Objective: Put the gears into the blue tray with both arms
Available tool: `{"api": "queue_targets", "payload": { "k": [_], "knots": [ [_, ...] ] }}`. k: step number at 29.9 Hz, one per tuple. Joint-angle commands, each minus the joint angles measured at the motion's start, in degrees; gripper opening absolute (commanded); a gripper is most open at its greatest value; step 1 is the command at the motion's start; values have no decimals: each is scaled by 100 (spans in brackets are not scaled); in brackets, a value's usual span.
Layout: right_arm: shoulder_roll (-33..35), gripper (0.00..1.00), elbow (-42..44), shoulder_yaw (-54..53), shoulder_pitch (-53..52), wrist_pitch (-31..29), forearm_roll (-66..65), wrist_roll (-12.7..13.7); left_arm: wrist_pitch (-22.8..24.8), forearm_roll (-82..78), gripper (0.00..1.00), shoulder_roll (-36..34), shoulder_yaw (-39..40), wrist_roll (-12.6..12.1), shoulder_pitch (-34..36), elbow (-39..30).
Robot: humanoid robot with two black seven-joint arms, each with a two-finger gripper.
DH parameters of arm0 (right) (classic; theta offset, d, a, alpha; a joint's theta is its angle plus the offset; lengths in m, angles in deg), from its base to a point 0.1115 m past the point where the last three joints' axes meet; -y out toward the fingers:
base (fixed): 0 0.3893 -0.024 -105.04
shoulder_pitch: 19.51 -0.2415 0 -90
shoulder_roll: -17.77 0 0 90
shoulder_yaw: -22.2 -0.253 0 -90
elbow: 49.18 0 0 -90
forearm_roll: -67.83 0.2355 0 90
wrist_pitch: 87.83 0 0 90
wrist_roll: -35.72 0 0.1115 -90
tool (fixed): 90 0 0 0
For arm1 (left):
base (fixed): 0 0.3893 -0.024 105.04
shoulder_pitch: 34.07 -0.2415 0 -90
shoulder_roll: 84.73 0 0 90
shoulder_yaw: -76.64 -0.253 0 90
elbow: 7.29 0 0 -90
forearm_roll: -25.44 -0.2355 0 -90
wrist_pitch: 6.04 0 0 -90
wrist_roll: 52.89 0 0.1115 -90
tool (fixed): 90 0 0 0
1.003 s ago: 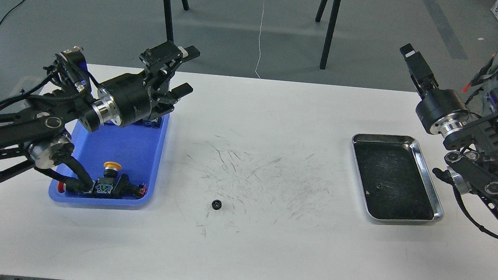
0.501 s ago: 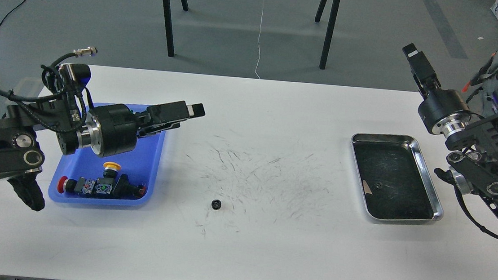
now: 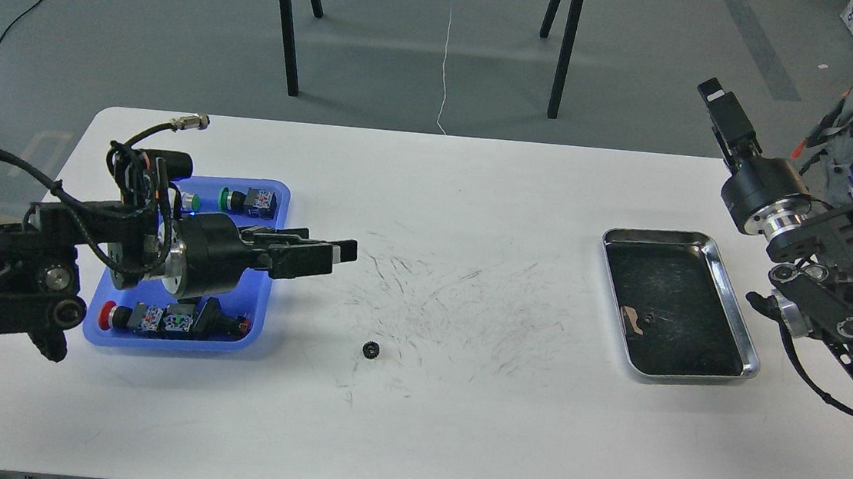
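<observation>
One gear (image 3: 370, 350), a tiny black toothed wheel, lies on the bare white table right of the blue tray (image 3: 257, 339). A second gear (image 3: 649, 318) sits inside the silver metal tray (image 3: 730, 297) on the right. My left gripper (image 3: 336, 256) points right, level over the blue tray's right rim, above and left of the table gear. Its two fingers look apart and hold nothing. My right gripper (image 3: 719, 103) is raised beyond the silver tray's far right corner. It is dark and seen from the side, so its fingers cannot be told apart.
Push-button switches lie in the blue tray: green-capped ones (image 3: 233, 198) at the back, a red-capped one (image 3: 108, 313) at the front. My left arm covers the tray's middle. Black stand legs (image 3: 563, 51) rise from the floor beyond the table's far edge.
My left arm swung down and forward, and its gripper went from above the blue tray's back corner to its right rim, turning level. The right gripper shifted slightly right. Both gears stayed put.
</observation>
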Motion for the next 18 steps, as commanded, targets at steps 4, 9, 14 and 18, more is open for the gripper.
{"api": "queue_targets", "payload": {
  "k": [4, 9, 14, 18],
  "knots": [
    [-22, 94, 12, 8, 2, 2, 0, 0, 155, -9, 100, 456, -578, 57, 381, 472],
    [-66, 94, 13, -1, 10, 2, 0, 0, 261, 27, 100, 668, -693, 1102, 381, 580],
    [-57, 94, 12, -10, 10, 2, 0, 0, 209, -367, 100, 782, -1429, 1235, 855, 386],
    [-13, 95, 13, -255, 98, -33, 114, 0, -187, -1010, 98, 1221, -1871, 1227, 1013, 299]
  ]
}}
